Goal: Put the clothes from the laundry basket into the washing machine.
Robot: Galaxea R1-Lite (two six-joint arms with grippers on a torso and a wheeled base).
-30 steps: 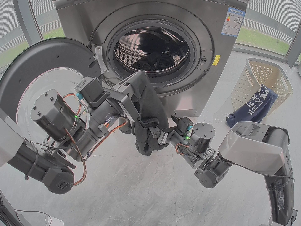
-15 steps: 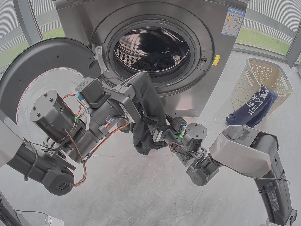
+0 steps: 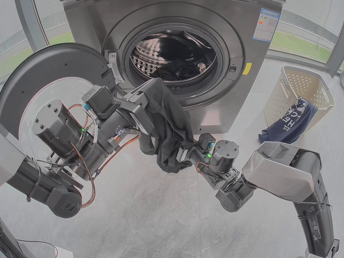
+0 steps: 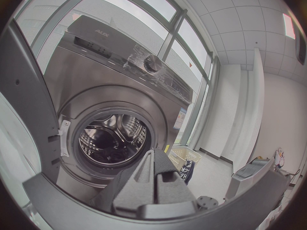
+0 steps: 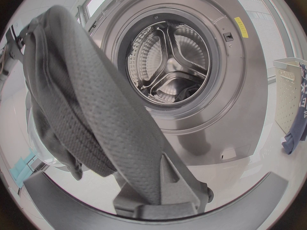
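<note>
The dark grey knitted garment (image 3: 170, 126) is clenched by both the left end effector (image 3: 148, 90) and the right end effector (image 3: 180, 154), at 6 o'clock of the washing machine's open steel drum (image 3: 172, 51). It is best carried toward 12 o'clock, well past the rim, before being released.

Grey tile floor (image 3: 150, 212), tall windows (image 4: 134, 3), panelled ceiling (image 4: 243, 16)

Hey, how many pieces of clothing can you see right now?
3. A dark garment held up before the washing machine, a navy shirt draped over the basket, and a dark heap in the drum. More may be hidden in drum or basket.
</note>
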